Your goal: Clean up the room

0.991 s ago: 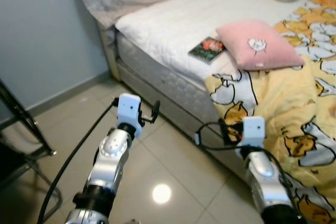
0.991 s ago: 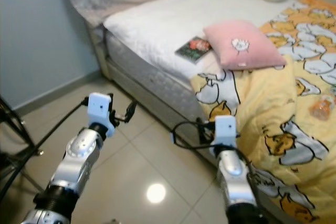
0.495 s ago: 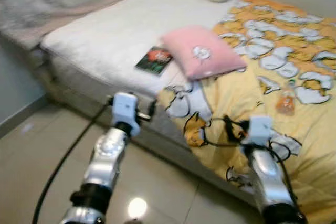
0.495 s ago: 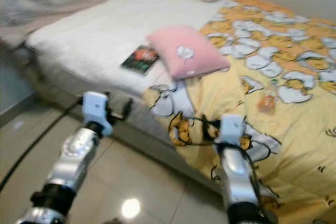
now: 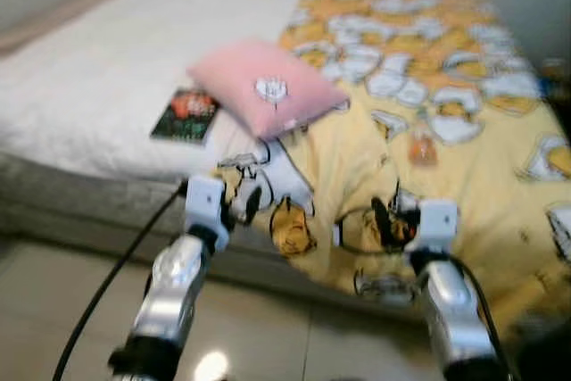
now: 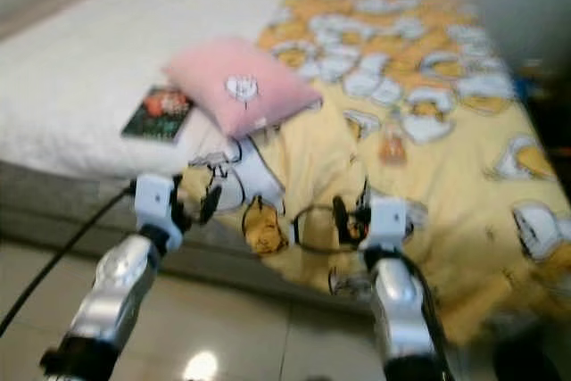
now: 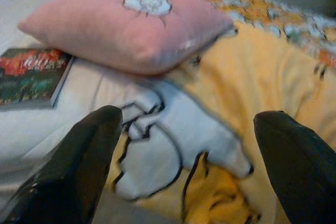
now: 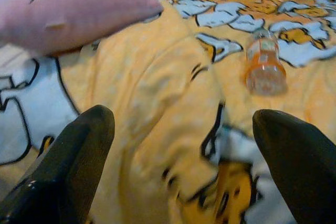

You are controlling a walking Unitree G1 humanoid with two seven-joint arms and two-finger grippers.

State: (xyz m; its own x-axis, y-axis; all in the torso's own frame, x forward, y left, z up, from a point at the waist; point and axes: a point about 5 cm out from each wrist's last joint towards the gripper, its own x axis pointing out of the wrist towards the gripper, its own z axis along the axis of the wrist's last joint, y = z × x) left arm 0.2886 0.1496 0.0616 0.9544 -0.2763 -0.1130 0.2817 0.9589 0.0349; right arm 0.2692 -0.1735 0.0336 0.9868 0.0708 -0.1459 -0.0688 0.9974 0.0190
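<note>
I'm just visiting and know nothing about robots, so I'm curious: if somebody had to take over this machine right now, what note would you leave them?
Left gripper: open, holding nothing, raised in front of the bed's edge, facing the square pink pillow.
Right gripper: open, holding nothing, raised over the hanging edge of the yellow cartoon-print blanket.
On the bed: the pillow lies partly on the blanket; a dark book with a red cover picture lies on the white mattress beside the pillow; a small clear orange bottle lies on the blanket.
Done: nothing picked up yet.
Left: likely clear away the bottle and book, tidy the bedding.
</note>
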